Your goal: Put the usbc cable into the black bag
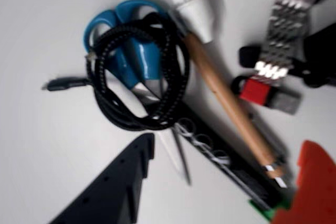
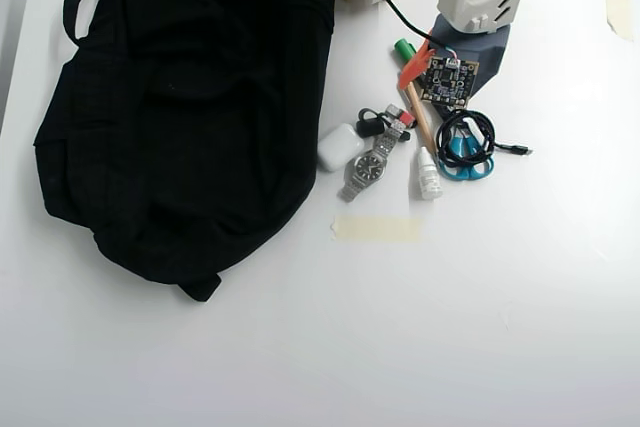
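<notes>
The usbc cable (image 1: 176,72) is a loose black coil lying on the blue-handled scissors (image 1: 126,51), with its plug (image 1: 63,84) sticking out to the left in the wrist view. It also shows in the overhead view (image 2: 486,133), right of centre. My gripper (image 1: 229,145) is open and empty just short of the coil, with its black finger (image 1: 115,187) at lower left and its red finger (image 1: 310,182) at lower right. In the overhead view the gripper (image 2: 438,85) hangs just above the coil. The black bag (image 2: 180,107) lies floppy at the left, well away from the cable.
A wooden-handled tool (image 1: 226,93) with a white tip, a steel watch (image 2: 365,169), a small black gadget with a red tip (image 1: 260,92), a white case (image 2: 338,147) and a green marker (image 2: 405,47) crowd around the cable. A tape strip (image 2: 375,228) lies below.
</notes>
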Robot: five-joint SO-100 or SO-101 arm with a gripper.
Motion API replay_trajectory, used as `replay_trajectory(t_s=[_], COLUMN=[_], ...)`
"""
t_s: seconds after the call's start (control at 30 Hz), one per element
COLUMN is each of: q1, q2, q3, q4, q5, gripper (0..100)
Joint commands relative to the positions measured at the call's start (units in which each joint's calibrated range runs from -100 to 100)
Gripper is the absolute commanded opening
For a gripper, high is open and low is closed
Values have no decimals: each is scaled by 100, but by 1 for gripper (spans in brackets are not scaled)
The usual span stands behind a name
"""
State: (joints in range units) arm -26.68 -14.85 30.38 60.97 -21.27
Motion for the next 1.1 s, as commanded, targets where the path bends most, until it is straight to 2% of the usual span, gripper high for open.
replay_trajectory(t_s=[0.0,0.2,0.53,0.77,1.07], q1=[-174,-301,-533,-578,-294], q2=[265,787,1460,1883,2024], q3=[-369,-396,-567,-567,-522], q4=[-275,-938,-1368,-1851,-1920], q5=[-296,-385,-532,-495,-484], gripper=[35,35,41,41,40])
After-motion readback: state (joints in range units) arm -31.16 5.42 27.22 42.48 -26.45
